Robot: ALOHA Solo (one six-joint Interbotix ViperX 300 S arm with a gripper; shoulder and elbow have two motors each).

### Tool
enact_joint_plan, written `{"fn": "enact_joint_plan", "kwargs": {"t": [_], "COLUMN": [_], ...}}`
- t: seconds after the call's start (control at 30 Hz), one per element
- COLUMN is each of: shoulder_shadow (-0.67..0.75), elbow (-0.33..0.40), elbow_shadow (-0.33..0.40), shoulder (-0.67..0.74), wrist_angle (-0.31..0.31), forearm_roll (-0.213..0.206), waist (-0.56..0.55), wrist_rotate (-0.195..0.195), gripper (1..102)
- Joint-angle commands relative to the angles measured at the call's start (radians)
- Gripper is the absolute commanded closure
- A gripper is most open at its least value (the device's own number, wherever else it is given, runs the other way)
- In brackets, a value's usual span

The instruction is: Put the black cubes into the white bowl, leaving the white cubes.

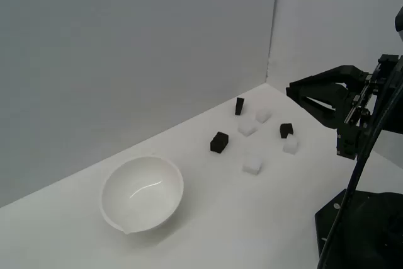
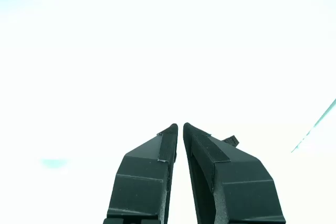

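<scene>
The white bowl (image 1: 157,181) stands empty toward the exterior view's left, its pouring lip facing the front. Three black cubes lie to its right: one (image 1: 219,142) nearest the bowl, one (image 1: 239,106) by the back wall, one (image 1: 286,130) further right. Several white cubes (image 1: 252,164) lie scattered among them. My gripper (image 1: 289,89) hovers above and to the right of the cubes, touching none. In the wrist view its fingertips (image 2: 180,126) almost meet with nothing between them. That view is washed out white, and a small dark corner (image 2: 231,141) peeks from behind one finger.
The arm's black base (image 1: 362,225) and a cable (image 1: 352,181) fill the exterior view's lower right. Grey walls (image 1: 157,48) close the back of the white table (image 1: 239,231), meeting in a corner behind the cubes.
</scene>
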Motion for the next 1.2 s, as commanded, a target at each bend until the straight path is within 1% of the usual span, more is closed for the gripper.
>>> {"fn": "enact_joint_plan", "kwargs": {"t": [0.0,0.47,0.63,0.87,1.0,1.17], "shoulder_shadow": [0.448,0.448,0.448,0.434,0.371,0.229], "elbow": [0.034,0.037,0.018,-0.038,-0.072,-0.132], "elbow_shadow": [0.032,0.031,0.006,-0.043,-0.077,-0.138], "shoulder": [0.446,0.446,0.446,0.434,0.373,0.229], "wrist_angle": [0.078,0.080,0.084,0.071,0.067,0.071], "forearm_roll": [-0.006,-0.008,-0.002,-0.002,-0.002,0.003], "waist": [0.072,0.072,0.072,0.089,0.107,0.115], "wrist_rotate": [-0.014,-0.012,-0.014,-0.014,-0.014,-0.014], "gripper": [100,100,100,100,100,100]}}
